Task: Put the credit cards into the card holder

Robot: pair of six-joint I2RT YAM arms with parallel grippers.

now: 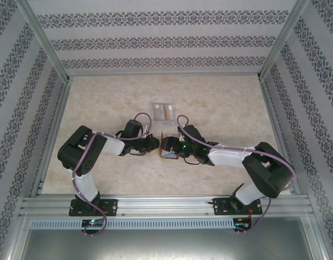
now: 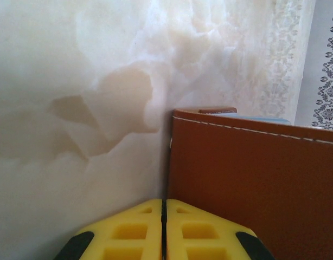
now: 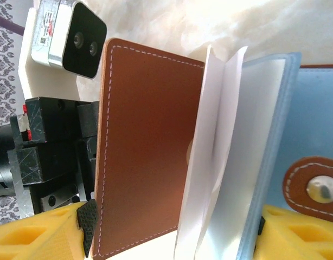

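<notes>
The pale marbled table (image 1: 101, 108) spreads across the middle of the overhead frame, and both arms reach in to its centre. There the right gripper (image 3: 173, 222) stands wide open astride the fanned-out brown card holder (image 3: 145, 135), one pad against its cover. The left gripper (image 2: 164, 203) is pressed shut on nothing, its tips at the cover's edge. The credit cards (image 1: 162, 111) lie flat just above centre, apart from the holder.

robot lab test cell, aluminium frame (image 1: 166, 203), patterned wall panels (image 1: 166, 38), marble-look tabletop (image 1: 101, 103)
</notes>
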